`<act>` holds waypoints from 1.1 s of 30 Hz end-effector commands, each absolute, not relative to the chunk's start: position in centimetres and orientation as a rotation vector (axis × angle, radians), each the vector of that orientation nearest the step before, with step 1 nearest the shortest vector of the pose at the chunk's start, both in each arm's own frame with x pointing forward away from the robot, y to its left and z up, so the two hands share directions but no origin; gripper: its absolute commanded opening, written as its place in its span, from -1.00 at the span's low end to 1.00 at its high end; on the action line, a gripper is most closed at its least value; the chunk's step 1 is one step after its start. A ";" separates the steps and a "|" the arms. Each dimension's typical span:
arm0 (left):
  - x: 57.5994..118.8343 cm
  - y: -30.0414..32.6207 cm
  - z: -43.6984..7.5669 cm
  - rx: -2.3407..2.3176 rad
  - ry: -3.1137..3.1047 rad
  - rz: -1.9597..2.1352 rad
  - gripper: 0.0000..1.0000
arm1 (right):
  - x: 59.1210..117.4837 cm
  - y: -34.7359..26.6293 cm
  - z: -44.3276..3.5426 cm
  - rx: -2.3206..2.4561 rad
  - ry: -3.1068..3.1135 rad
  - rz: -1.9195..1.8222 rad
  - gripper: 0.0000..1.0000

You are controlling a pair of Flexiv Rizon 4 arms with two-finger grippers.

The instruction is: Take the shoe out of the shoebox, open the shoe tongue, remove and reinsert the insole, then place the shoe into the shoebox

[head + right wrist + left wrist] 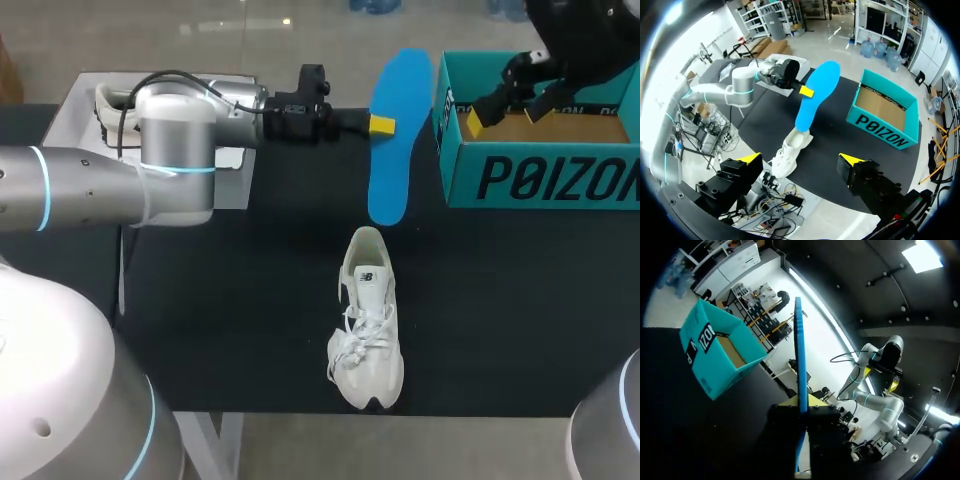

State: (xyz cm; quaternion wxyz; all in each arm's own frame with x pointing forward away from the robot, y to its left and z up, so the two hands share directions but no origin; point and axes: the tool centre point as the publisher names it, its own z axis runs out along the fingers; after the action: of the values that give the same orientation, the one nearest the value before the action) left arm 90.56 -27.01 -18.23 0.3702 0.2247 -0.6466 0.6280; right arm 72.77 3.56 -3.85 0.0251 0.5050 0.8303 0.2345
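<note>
A blue insole (398, 130) hangs in the air above the table's back middle, with my left gripper (380, 125) shut on its edge. In the left wrist view the insole (800, 365) runs edge-on between the yellow fingertips (816, 400). The white shoe (367, 320) lies on the black table (250, 330) near the front edge, toe towards me, laces loose. The teal shoebox (540, 175) stands open at the back right. My right gripper (505, 115) hovers open high over the box. From there it sees the insole (815, 95), the shoe (790, 150) and the box (885, 112).
A white flat lid or tray (70, 115) lies at the back left, partly under my left arm. Black tabletop stretches between the shoe and the shoebox.
</note>
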 end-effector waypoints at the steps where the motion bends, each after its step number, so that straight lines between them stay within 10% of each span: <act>1: 90.0 -26.3 -18.2 0.293 -1.764 1.785 -1.00 | 73.0 3.8 -3.8 1.566 2.570 0.718 1.00; 33: 86.5 -24.7 -16.7 -0.386 -2.091 2.040 -1.00 | 73.0 3.8 -3.8 1.566 2.570 0.718 1.00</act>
State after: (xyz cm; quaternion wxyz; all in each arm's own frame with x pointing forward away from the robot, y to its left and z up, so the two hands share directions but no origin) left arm 86.87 -24.87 -17.02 0.1003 -0.1319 -0.7019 0.6927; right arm 72.86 3.64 -3.82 0.0248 0.5051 0.8305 0.2335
